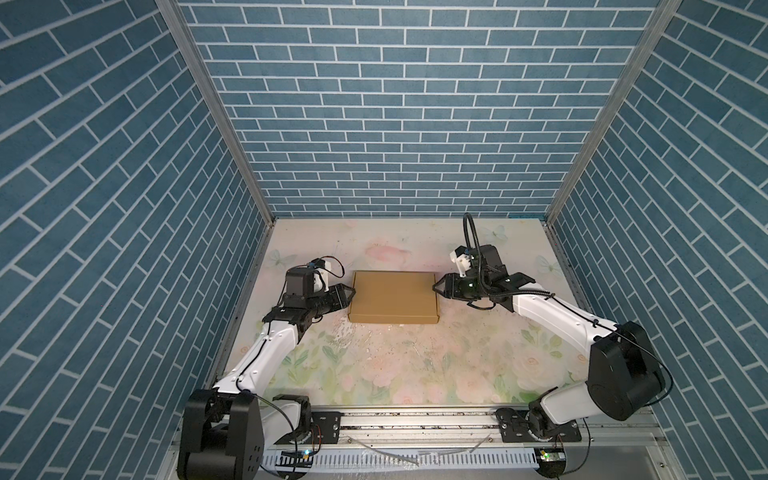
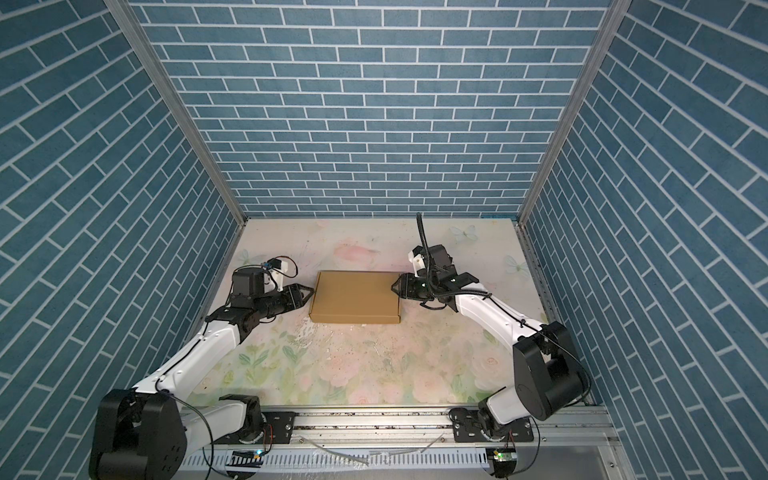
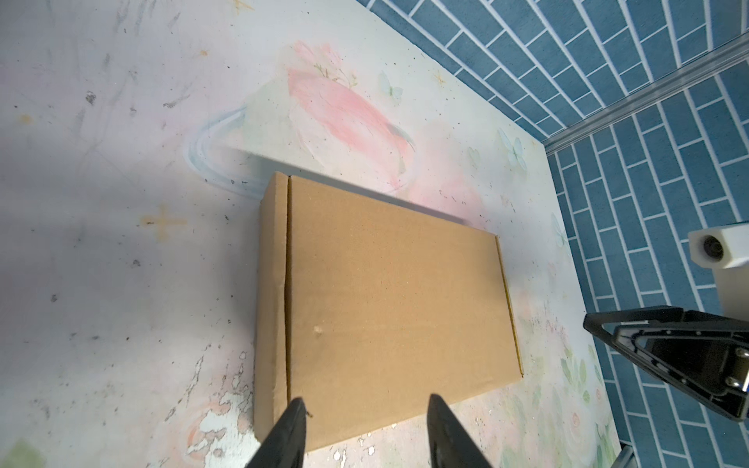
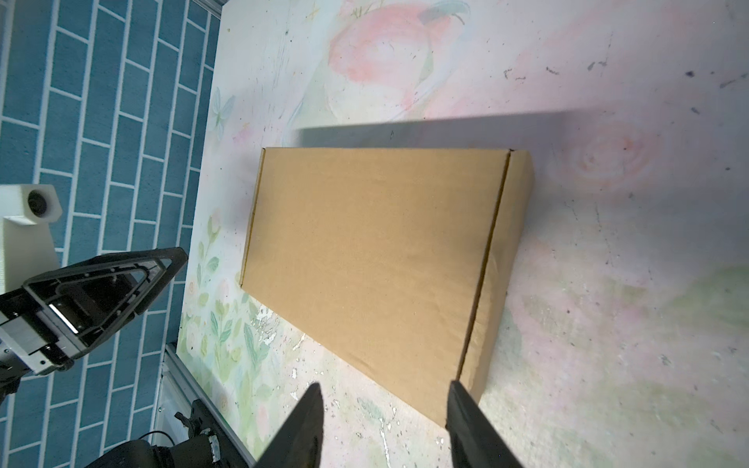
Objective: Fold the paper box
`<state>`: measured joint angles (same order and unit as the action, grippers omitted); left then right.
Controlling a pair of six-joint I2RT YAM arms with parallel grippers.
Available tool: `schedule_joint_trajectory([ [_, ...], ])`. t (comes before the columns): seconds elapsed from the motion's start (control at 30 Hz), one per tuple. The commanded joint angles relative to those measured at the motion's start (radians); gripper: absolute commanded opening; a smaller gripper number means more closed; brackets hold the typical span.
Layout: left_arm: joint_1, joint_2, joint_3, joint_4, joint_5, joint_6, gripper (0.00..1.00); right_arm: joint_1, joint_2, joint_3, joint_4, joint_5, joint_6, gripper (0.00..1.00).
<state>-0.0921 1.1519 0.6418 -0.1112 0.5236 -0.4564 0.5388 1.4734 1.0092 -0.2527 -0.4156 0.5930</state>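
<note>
The paper box (image 1: 392, 297) (image 2: 355, 297) lies closed and flat on the flowered table, a plain brown shallow rectangle. My left gripper (image 1: 352, 292) (image 2: 309, 291) sits at its left short end, open, with its fingertips over that edge in the left wrist view (image 3: 367, 399) and nothing between them. At the right short end my right gripper (image 1: 435, 285) (image 2: 393, 286) is also open. In the right wrist view (image 4: 386, 385) one fingertip stands by the box (image 4: 373, 259) corner and the other over bare table. The box lid (image 3: 389, 300) is down, with a side seam showing.
Blue brick-patterned walls (image 1: 395, 124) close in the back and both sides of the table (image 1: 395, 365). An aluminium rail (image 1: 415, 424) carrying both arm bases runs along the front edge. The table's print is scuffed and flaking just in front of the box.
</note>
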Motion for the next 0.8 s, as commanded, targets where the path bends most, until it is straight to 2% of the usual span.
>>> schedule_joint_trajectory([
  [0.0,0.0,0.0,-0.004,-0.014,-0.009,0.014,0.49,0.004,0.001,0.008,-0.009,0.007,-0.036,0.5],
  [0.27,0.0,-0.024,-0.054,-0.008,-0.034,0.009,0.54,0.004,0.032,-0.024,0.069,0.049,-0.02,0.57],
  [0.47,0.0,-0.046,-0.125,0.028,-0.054,-0.015,0.55,0.004,0.1,-0.035,0.141,0.048,0.002,0.59],
  [0.63,0.0,-0.083,-0.152,0.025,-0.083,-0.017,0.55,0.004,0.111,-0.101,0.304,0.06,0.033,0.62],
  [0.7,0.0,-0.118,-0.152,0.003,-0.105,-0.009,0.57,0.004,0.111,-0.147,0.417,0.072,0.042,0.68],
  [0.77,0.0,-0.164,-0.13,-0.053,-0.16,0.013,0.64,0.004,0.113,-0.19,0.536,0.092,0.037,0.82],
])
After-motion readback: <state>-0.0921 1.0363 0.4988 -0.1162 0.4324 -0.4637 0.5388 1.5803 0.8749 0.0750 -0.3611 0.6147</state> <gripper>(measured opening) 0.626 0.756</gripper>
